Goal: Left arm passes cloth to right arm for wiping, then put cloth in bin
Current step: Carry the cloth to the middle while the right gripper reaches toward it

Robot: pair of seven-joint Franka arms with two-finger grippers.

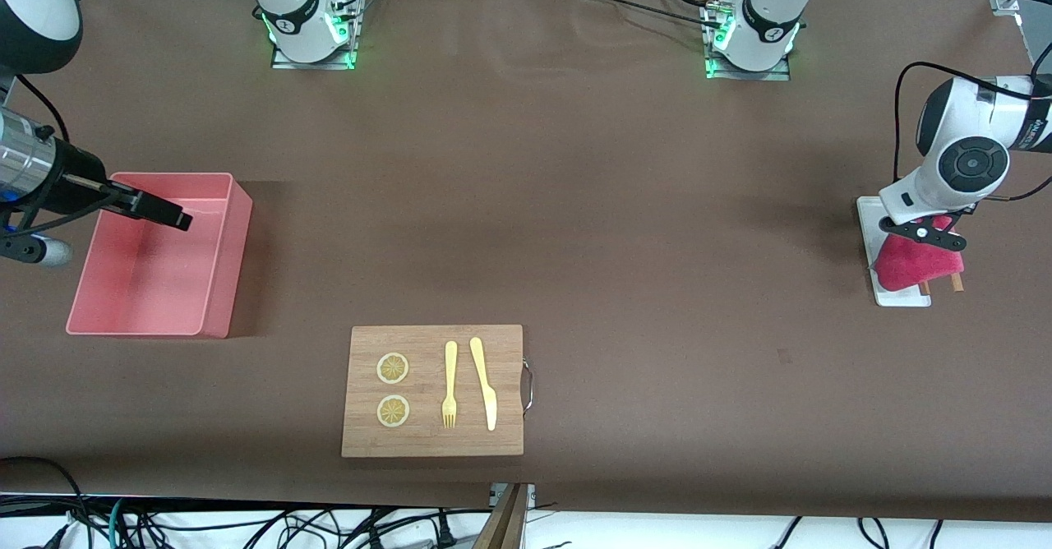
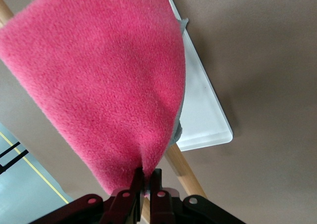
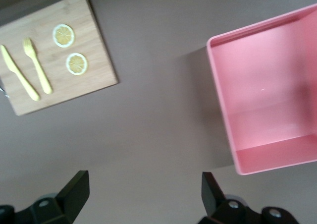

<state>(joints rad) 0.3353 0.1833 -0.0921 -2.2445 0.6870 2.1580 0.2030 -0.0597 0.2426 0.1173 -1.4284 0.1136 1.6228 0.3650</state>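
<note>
My left gripper pinches one corner of the fleecy magenta-pink cloth, which hangs long and floppy over the flat white rectangular tray and a round wooden stick. My right gripper, fingers spread, hovers over the smooth salmon-pink plastic bin.

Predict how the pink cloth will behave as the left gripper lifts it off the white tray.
The cloth probably stays floppy: it drapes from the one pinched corner in the left gripper. It looks fleecy, so likely light and unlikely to slip. It may drag across the white tray.
</note>
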